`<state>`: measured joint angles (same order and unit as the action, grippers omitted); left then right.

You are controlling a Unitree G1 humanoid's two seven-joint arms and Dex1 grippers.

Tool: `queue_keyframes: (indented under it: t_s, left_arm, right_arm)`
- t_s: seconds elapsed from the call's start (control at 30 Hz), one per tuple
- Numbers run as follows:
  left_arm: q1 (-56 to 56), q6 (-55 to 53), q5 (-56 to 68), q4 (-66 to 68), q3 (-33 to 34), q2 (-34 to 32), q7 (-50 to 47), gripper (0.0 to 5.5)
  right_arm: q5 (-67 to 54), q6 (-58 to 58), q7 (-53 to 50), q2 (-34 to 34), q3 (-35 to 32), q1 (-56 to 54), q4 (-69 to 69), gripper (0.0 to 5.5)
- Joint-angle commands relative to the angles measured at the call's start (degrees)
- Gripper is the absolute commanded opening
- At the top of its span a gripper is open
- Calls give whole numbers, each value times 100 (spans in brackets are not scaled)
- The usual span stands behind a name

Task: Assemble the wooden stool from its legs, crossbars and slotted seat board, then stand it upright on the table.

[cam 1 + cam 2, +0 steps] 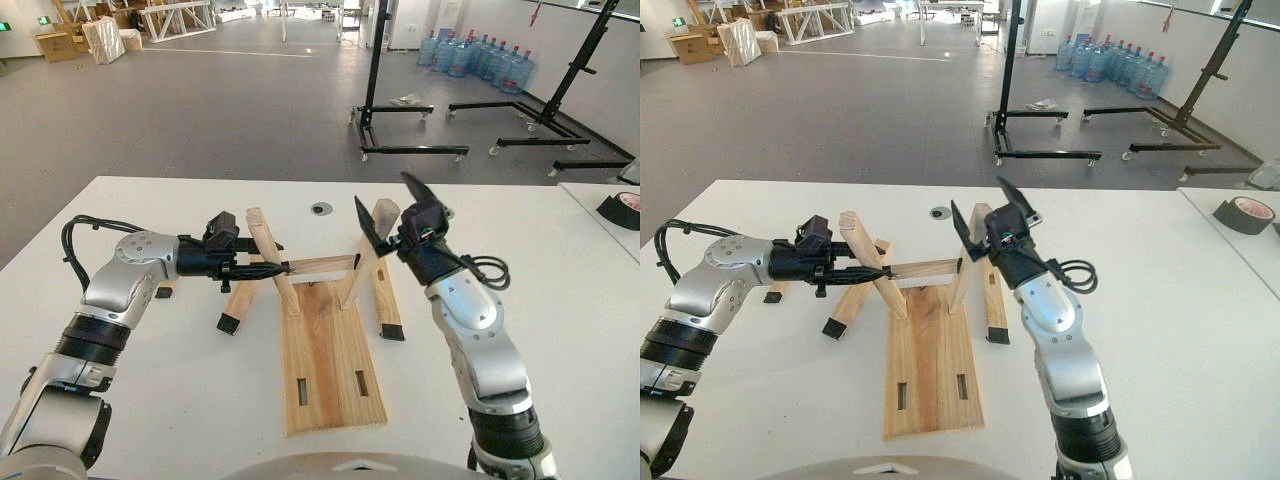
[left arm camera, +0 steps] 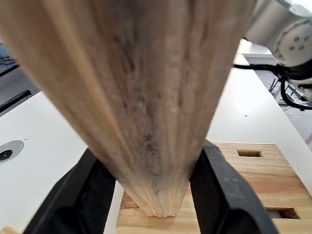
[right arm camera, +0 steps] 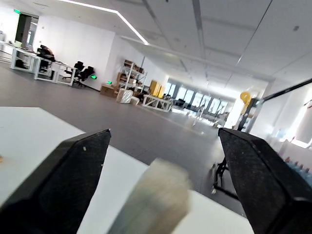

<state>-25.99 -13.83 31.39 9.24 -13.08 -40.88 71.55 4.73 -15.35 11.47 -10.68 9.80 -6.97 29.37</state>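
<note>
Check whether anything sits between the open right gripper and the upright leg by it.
Nothing visible does. The right gripper is open, and the top of the leg sits between its fingers.

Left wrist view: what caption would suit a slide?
Left hand clamped on a wooden stool leg over the slotted seat board.

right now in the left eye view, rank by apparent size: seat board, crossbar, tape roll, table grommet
1. seat board
2. crossbar and tape roll: too alike to rank, and the frame edge cuts off the roll
3. table grommet
</note>
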Motion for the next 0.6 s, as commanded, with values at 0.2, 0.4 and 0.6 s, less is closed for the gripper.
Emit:
queue_keyframes:
  t_s: [0.2, 0.4, 0.6]
  left_arm:
    - [476, -390, -1029, -103, -843, -214, 103, 202]
    - [237, -444, -1078, -119, -996, -136, 181, 202]
    - [102, -494, -1110, -132, -1192, -101, 319, 202]
  right_arm:
    - [267, -17, 438, -15, 810, 29, -458, 403]
    - [-218, -174, 1139, -127, 1070, -47, -638, 403]
    - [-1292, -583, 1657, 17, 1211, -119, -706, 403]
